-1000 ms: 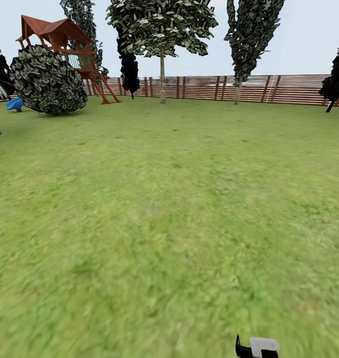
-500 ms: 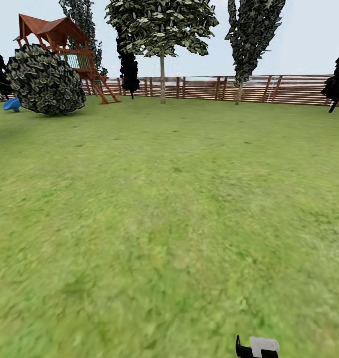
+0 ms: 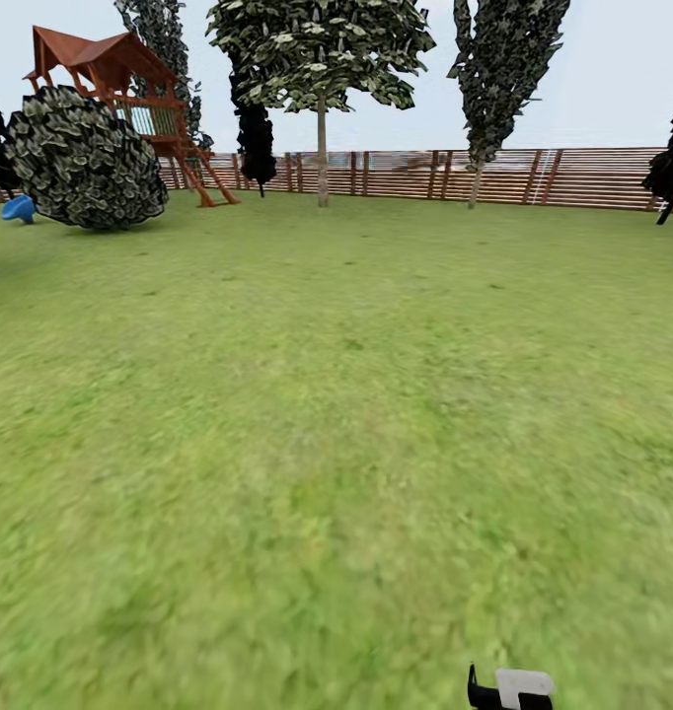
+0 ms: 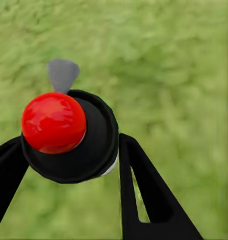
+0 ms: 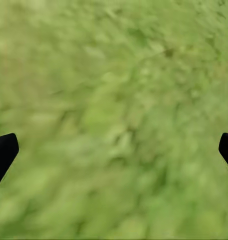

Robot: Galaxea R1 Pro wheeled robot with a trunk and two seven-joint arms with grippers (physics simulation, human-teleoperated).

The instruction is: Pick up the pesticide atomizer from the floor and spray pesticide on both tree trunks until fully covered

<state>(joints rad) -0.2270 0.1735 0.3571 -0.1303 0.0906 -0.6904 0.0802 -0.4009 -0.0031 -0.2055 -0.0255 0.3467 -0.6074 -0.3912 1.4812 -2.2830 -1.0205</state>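
The pesticide atomizer [image 4: 68, 135] sits pinched in your left gripper [image 4: 68, 150]; your right gripper [image 5: 114, 150] hangs spread over grass [image 5: 114, 100].

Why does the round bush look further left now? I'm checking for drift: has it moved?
No. The round bush and playset slide left together while the dark tree slides right: the camera is advancing, not the bush.
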